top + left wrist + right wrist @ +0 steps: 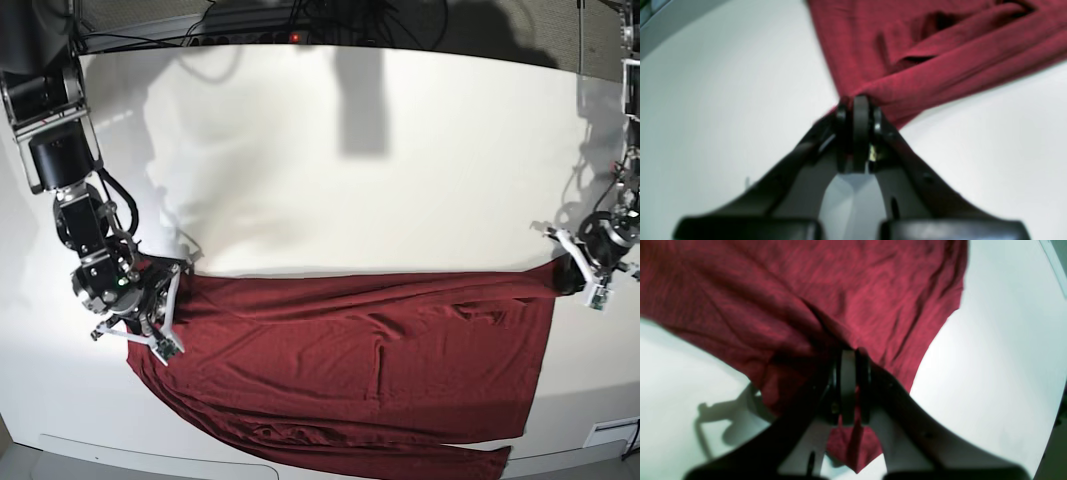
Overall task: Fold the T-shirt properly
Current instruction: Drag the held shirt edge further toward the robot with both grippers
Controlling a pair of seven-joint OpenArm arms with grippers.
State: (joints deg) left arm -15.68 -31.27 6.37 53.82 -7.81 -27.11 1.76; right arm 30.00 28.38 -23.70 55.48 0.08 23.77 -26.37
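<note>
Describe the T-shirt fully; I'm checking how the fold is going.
The T-shirt is dark red, thin, wrinkly knit, spread wide on the white table, its near edge rumpled by the table's front. The right gripper and left gripper are each shut on an opposite far corner.

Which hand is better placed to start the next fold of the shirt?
Neither clearly. The left hand and the right hand are each shut on an opposite top corner of the T-shirt, stretched between them, so they likely should move together.
</note>
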